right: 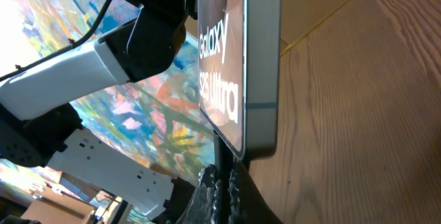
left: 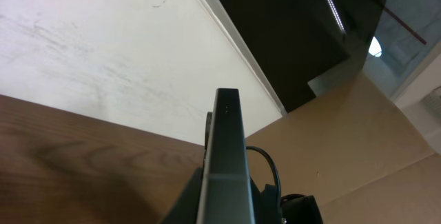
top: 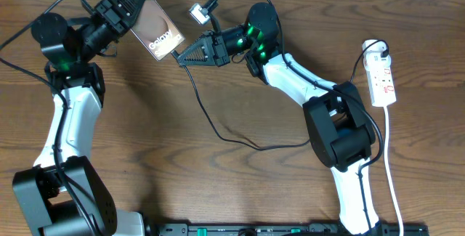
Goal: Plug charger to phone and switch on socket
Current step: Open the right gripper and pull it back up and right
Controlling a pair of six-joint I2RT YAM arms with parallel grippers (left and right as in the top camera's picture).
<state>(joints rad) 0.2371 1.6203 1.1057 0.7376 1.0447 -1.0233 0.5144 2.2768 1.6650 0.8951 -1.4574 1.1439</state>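
Note:
The phone, silver-grey with white Galaxy lettering, is held tilted above the table's back left by my left gripper, which is shut on it. From the left wrist I see the phone's thin edge rising between the fingers of that gripper. My right gripper is shut on the charger's plug tip at the phone's lower end. I cannot tell whether the tip is seated. The charger's black cable trails over the table. The white socket lies at the far right.
A black plug sits in the socket's far end. Its white cord runs down the right side to the front edge. A black rail lines the table front. Cardboard stands behind the table.

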